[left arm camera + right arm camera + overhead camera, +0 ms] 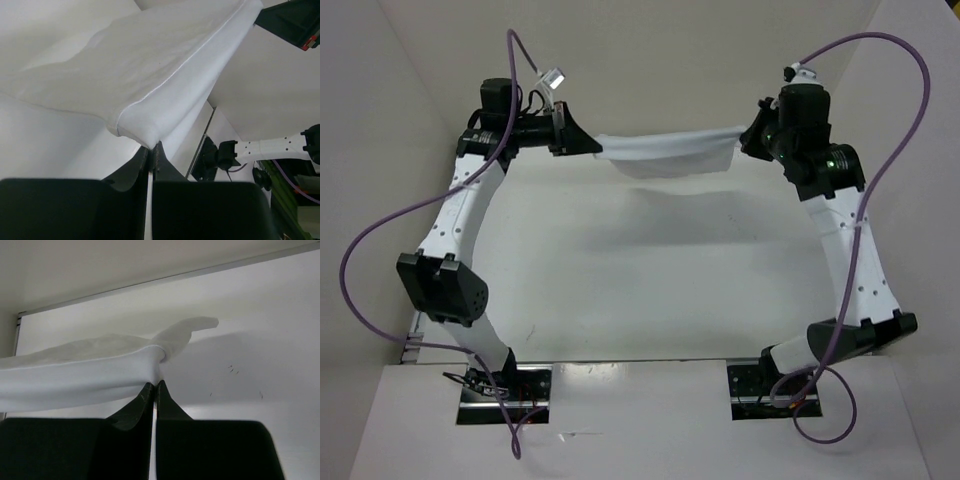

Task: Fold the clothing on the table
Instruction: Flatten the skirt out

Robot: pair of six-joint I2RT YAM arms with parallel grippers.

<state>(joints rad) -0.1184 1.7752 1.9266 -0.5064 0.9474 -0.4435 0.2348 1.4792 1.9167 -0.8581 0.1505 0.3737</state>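
Thin white clothing [670, 155], sagging band between left pincer [595, 148] and right pincer [745, 136], both clenched on it.

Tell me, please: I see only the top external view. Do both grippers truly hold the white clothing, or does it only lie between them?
Observer: In the left wrist view, the left gripper is shut on a hemmed corner of the clothing.
Operator: And the right side?
Observer: In the right wrist view, the right gripper is shut on the bunched other end.
Operator: Is any cloth loose there?
Observer: Yes, a short tab sticks out past that grip, above the table, and its shadow falls on the surface.
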